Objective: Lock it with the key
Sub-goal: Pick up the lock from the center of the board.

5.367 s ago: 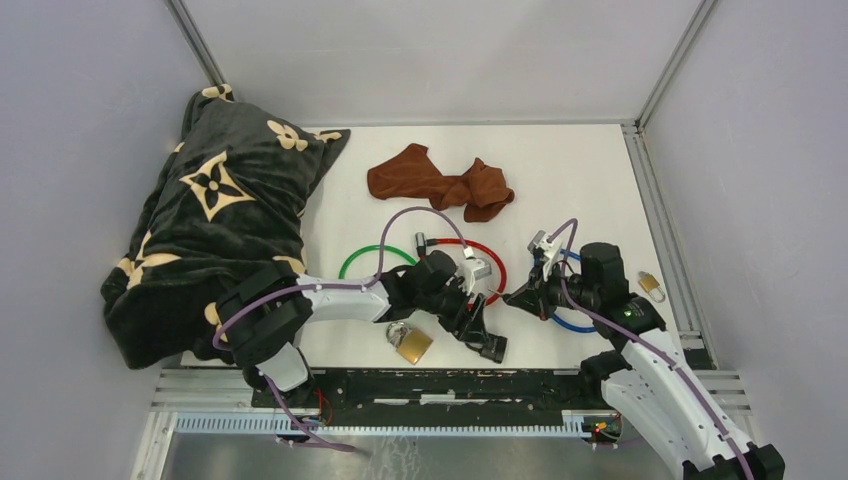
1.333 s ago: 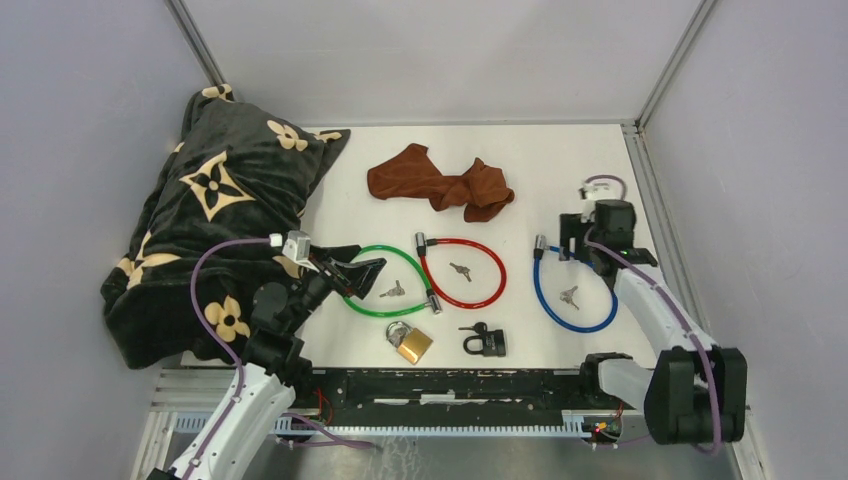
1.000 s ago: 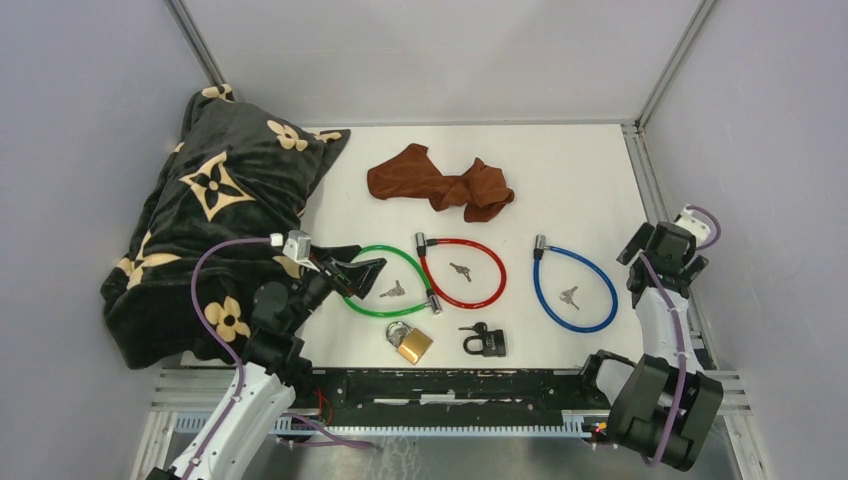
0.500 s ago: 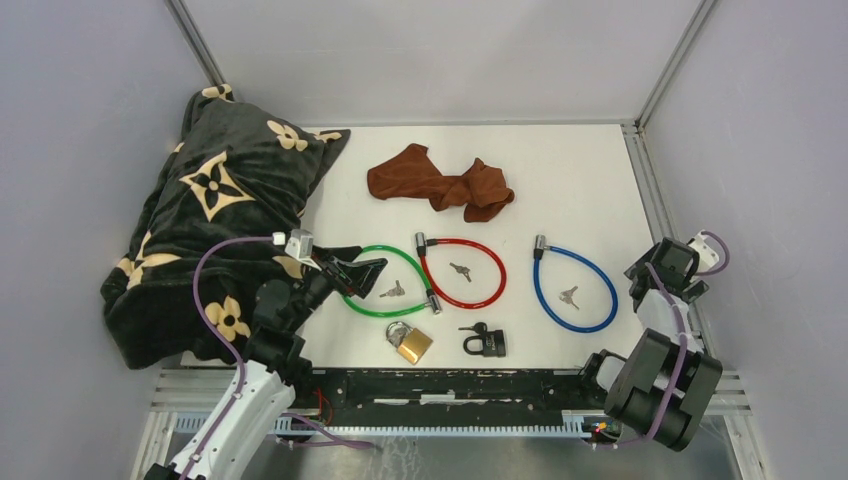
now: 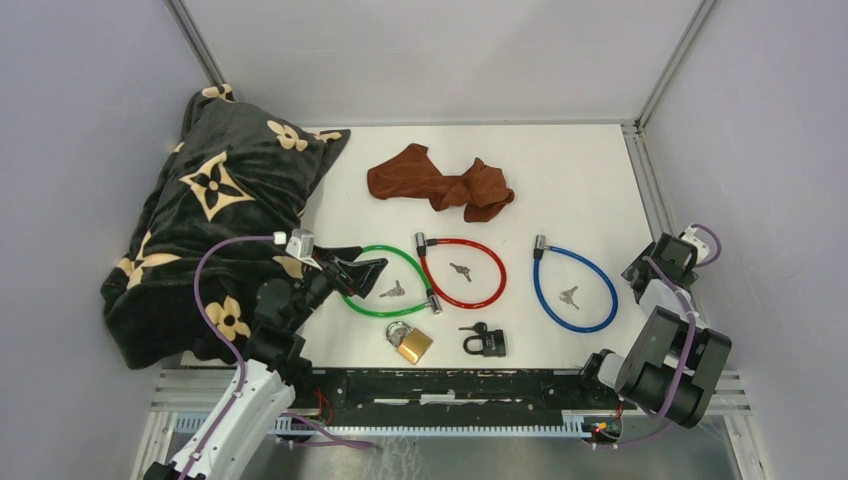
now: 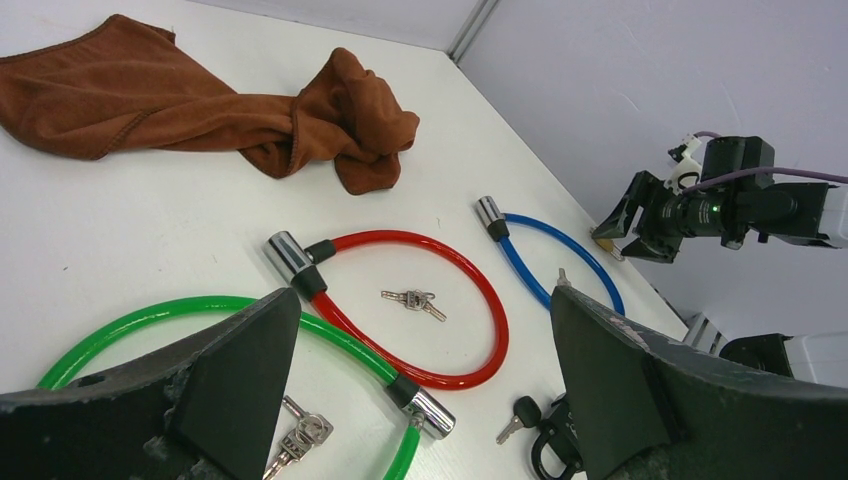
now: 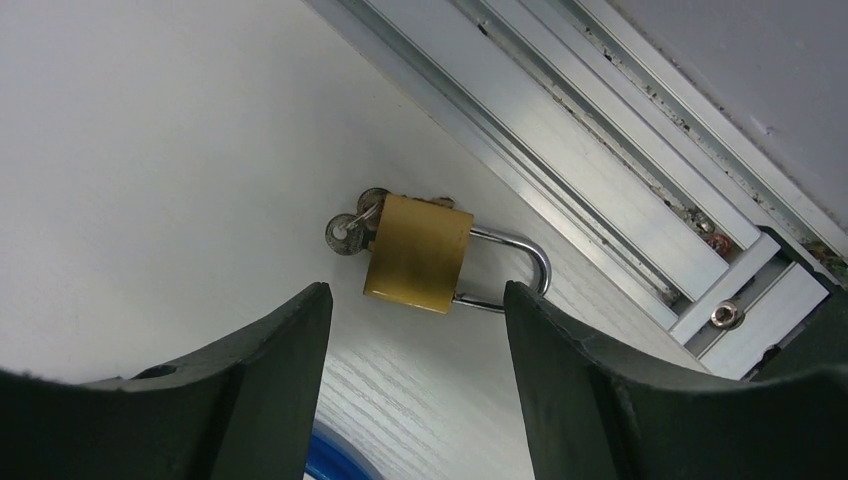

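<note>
White table [image 5: 560,170], grey walls, aluminium rail [image 7: 600,150] along the right edge. I see the brass padlock [image 7: 418,253], keys [image 7: 350,232] at its base, beside that rail; markings unreadable. Right gripper [image 7: 414,289] hovers over it, jaws apart. Left gripper [image 5: 358,270] hangs wide above the green cable lock [image 6: 170,303].

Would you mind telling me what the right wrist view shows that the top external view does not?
Right wrist only: a brass padlock, keys attached, beside the rail. Top external only: brown cloth, red cable lock, green cable lock, black padlock, second brass padlock, patterned pillow. Both: blue cable lock, white table.
</note>
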{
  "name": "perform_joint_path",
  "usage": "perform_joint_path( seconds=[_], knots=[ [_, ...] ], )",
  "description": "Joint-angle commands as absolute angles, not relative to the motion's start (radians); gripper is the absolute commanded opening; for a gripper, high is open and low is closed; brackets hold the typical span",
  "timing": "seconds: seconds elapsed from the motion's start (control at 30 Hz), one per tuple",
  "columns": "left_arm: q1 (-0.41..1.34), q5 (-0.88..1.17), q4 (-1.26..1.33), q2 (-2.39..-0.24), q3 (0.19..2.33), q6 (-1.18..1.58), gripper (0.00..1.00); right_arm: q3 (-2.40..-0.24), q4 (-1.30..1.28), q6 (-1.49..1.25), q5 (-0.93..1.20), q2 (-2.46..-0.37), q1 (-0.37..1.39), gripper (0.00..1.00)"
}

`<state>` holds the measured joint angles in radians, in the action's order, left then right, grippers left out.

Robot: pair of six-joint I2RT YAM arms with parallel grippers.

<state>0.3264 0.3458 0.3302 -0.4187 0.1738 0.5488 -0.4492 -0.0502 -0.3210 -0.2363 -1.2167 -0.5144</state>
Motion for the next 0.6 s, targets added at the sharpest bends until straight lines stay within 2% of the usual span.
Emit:
perform_joint_path(
  seconds=[0.0, 0.57],
  knots=[
    [0.319, 0.353, 0.362, -0.42, 0.183, 0.556, 1.0, -0.516, -0.021, -0.283, -0.241, -1.257, -0.517, 0.69],
    [0.32, 0.352, 0.362, -0.411, 0.183, 0.555, 1.0, -0.514, 0.035, -0.297, -0.169, -1.336, -0.547, 0.65]
  ],
)
